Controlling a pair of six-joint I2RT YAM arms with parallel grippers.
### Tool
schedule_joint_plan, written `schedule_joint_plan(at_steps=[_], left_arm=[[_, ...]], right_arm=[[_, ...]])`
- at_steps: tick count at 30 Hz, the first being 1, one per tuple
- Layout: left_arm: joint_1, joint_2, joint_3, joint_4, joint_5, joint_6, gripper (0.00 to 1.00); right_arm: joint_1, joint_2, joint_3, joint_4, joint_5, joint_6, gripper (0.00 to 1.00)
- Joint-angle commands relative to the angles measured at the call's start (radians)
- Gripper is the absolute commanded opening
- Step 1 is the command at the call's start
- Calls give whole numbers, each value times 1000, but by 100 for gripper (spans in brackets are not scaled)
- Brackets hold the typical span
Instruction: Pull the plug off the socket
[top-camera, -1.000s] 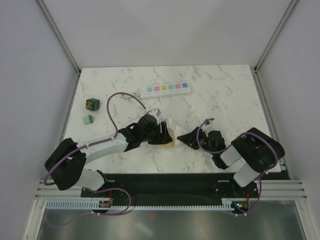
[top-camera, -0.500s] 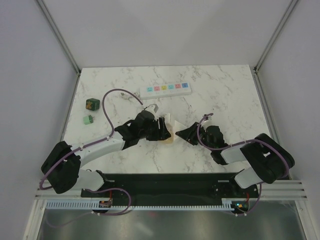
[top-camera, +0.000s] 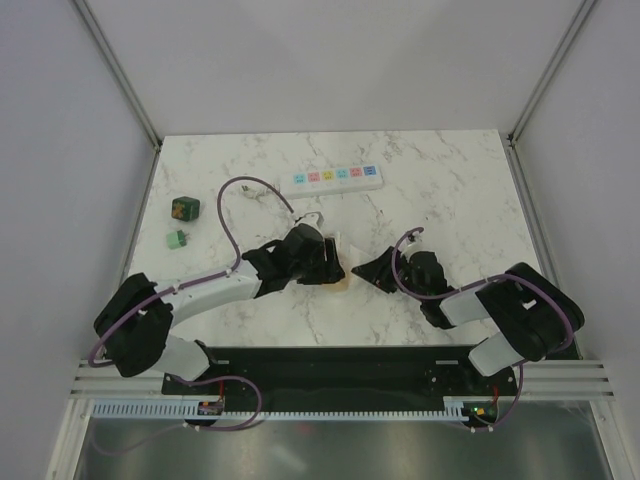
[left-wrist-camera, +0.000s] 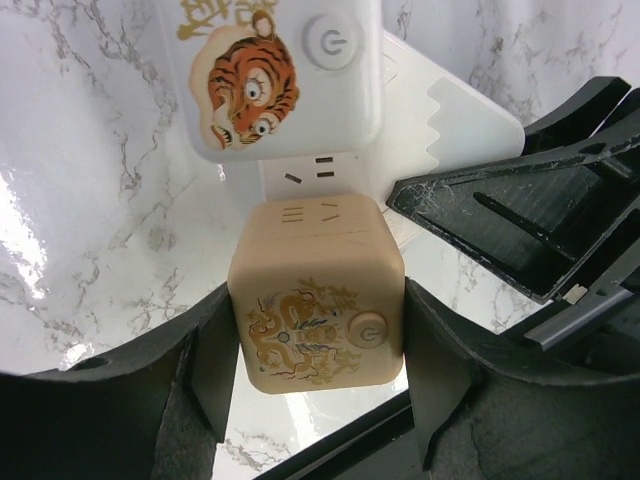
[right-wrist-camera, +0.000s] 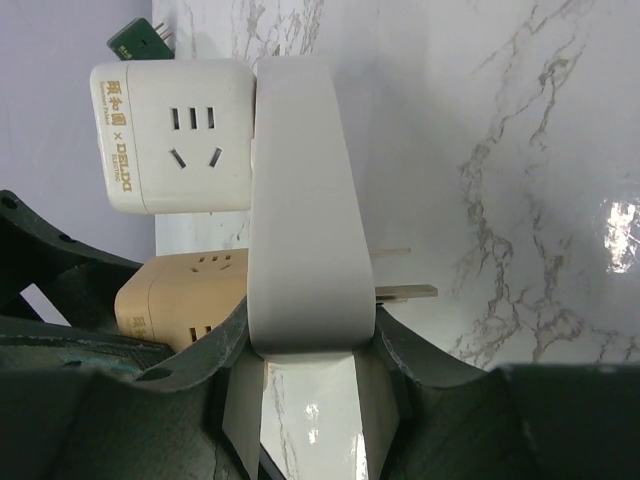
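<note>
Plug (top-camera: 184, 208) sits loose at far left by small green block (top-camera: 177, 238), well apart from power strip (top-camera: 335, 178). Left claw (left-wrist-camera: 320, 340) clamped on tan cube (left-wrist-camera: 310, 270), right claw (right-wrist-camera: 305, 350) clamped on white block (right-wrist-camera: 300, 200); white cube (left-wrist-camera: 275, 70) against that block.

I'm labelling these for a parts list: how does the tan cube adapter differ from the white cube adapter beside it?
The tan cube carries a gold dragon print; the white cube carries an orange tiger. The tan cube sits clamped between the left gripper's fingers; the white cube has no finger on it. Both are rounded cubes with a round power button, and both sit against the same flat white block.
</note>
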Motion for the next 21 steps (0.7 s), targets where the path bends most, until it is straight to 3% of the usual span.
schedule_joint_plan(at_steps=[1,2,5,10,15,21], left_arm=[[42,-101,-36,137,184,-53,2],[60,-122,-67,193,276,-89,2],[102,-143,-143,349,365,-185,2],[155,-164,-214,469,421,-289,2],[81,-173,-27,39,158,-38,2],[79,-173,0,-12,180,-7,2]], right_arm=[[-58,47,-14,-236,327,-113,0],[-58,47,-14,-236,327,-113,0],[-58,48,-8,-244,329,-116,0],[-56,48,-13,-239,329,-116,0],[-58,50,-14,-235,327,-116,0],[-56,53,-13,-230,327,-116,0]])
